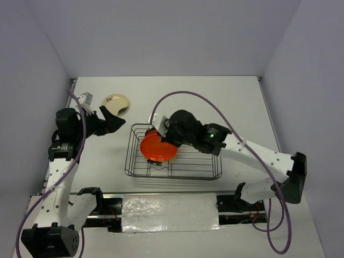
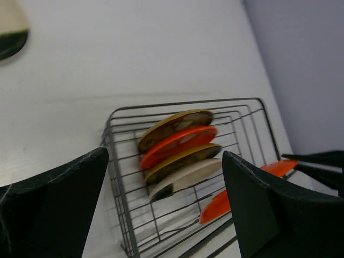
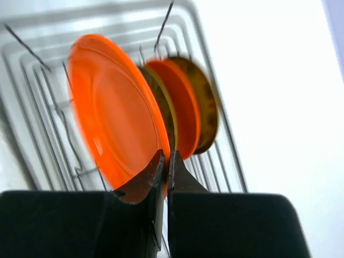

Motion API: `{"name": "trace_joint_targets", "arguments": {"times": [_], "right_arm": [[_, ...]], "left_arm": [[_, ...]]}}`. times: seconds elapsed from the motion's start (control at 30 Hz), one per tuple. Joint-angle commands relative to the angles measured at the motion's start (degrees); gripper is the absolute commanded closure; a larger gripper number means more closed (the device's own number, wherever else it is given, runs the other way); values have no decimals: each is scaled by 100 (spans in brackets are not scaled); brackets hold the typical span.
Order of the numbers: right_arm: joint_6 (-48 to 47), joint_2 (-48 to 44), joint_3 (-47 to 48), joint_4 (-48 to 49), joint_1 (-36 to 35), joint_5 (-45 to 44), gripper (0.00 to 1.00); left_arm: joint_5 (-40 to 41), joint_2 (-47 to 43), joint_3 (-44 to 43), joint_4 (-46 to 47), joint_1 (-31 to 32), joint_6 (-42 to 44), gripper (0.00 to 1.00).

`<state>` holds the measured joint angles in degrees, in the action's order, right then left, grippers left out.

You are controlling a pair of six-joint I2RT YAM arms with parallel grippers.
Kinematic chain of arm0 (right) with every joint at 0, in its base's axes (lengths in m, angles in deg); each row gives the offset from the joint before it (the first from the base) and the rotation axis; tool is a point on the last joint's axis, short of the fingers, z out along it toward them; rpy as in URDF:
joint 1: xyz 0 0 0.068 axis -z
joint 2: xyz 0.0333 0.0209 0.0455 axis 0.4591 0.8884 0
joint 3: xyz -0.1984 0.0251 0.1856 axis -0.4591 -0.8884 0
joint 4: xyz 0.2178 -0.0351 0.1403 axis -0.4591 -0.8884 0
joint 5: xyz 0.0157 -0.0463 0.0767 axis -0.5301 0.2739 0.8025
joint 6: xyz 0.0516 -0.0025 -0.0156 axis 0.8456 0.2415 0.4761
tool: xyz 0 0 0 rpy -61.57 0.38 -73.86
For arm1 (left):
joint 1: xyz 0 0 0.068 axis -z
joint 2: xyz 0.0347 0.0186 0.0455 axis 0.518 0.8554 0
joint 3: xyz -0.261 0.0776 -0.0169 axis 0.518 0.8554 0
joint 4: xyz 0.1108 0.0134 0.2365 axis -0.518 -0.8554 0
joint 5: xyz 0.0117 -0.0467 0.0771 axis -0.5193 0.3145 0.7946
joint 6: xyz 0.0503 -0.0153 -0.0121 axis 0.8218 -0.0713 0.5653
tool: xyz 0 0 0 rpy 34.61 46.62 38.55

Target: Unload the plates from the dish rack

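The dark wire dish rack (image 1: 207,171) sits mid-table. My right gripper (image 1: 161,141) is shut on the rim of a bright orange plate (image 1: 157,147) and holds it on edge over the rack's left part; in the right wrist view the gripper (image 3: 166,160) pinches that plate (image 3: 107,107). Behind it stand several plates (image 3: 191,105), orange and yellow-brown. The left wrist view shows the rack (image 2: 115,161) with yellow-brown, orange and cream plates (image 2: 180,144) in a row and the held plate's edge (image 2: 220,207). My left gripper (image 1: 110,121) is open and empty, left of the rack.
A cream plate (image 1: 116,102) lies flat on the table at the back left, also at the top-left corner of the left wrist view (image 2: 11,32). Grey walls close in the table on three sides.
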<state>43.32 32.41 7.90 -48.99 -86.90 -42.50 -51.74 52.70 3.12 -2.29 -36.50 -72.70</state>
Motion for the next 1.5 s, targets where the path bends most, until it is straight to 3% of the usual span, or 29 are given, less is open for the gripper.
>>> {"name": "trace_joint_targets", "arguments": {"times": [0.0, 0.13, 0.33, 0.57, 0.63, 0.67, 0.73, 0.77, 0.8, 0.83, 0.87, 0.9, 0.93, 1.0, 1.1, 1.23, 1.33, 1.37, 1.43, 1.47], "right_arm": [[319, -544, 630, -11, 287, 495, 100], [1207, -702, 833, 67, 1201, 1874, 100], [1727, -1142, 560, 717, 1343, 2582, 100], [2193, -1494, 490, 1464, 1343, 2767, 100], [2439, -1450, 534, 1491, 1343, 2714, 100], [2535, -1389, 577, 1483, 1352, 2549, 100], [2667, -1327, 595, 1447, 1360, 2224, 100], [2859, -1301, 622, 1343, 1378, 1996, 100], [2966, -1275, 631, 1281, 1404, 1489, 94], [3254, -1326, 596, 1132, 1500, 866, 45], [3457, -1327, 552, 1053, 1545, 860, 15], [3659, -1501, 482, 965, 1606, 103, 0], [3826, -1625, 394, 920, 1694, -218, 0], [4275, -1949, 43, 788, 1940, -764, 0], [4408, -2714, -467, 911, 2037, -1206, 0], [4268, -3180, -556, 412, 2090, -1232, 0], [4206, -3444, -643, 165, 2116, -1215, 0], [4189, -3523, -731, 129, 2116, -1189, 0], [4153, -3725, -837, 24, 2160, -1110, 0], [4145, -3787, -942, -3, 2160, -1101, 0]], "left_arm": [[-1698, -561, 91, 1764, 64, -264, 1], [-2185, -983, 311, 3084, 152, -992, 0], [-2564, -747, 136, 3633, 486, -1311, 1], [-1545, -149, -383, 2465, 1873, -379, 8], [-1579, -105, -322, 2639, 1971, -510, 20], [-1527, -105, -287, 2797, 2067, -580, 40], [-1404, -70, -321, 2790, 2173, -572, 66], [-1308, -26, -374, 2755, 2243, -572, 87], [-1029, 27, -496, 2650, 2270, -607, 94], [-652, 184, -654, 2579, 2279, -712, 100], [-648, 290, -751, 2578, 2279, -774, 100], [-143, 430, -891, 2439, 2279, -835, 100], [158, 797, -1058, 2290, 2279, -888, 100], [1156, 1307, -1865, 1843, 2279, -801, 100], [1742, 3235, -3332, 1139, 2253, -538, 100], [1306, 5700, -5564, 226, 2244, -186, 100], [796, 7520, -8081, -485, 2244, -115, 100], [715, 8255, -8509, -619, 2244, -133, 100], [470, 8735, -9169, -744, 2235, -220, 96], [399, 8859, -9102, -518, 2226, -377, 95]]}}
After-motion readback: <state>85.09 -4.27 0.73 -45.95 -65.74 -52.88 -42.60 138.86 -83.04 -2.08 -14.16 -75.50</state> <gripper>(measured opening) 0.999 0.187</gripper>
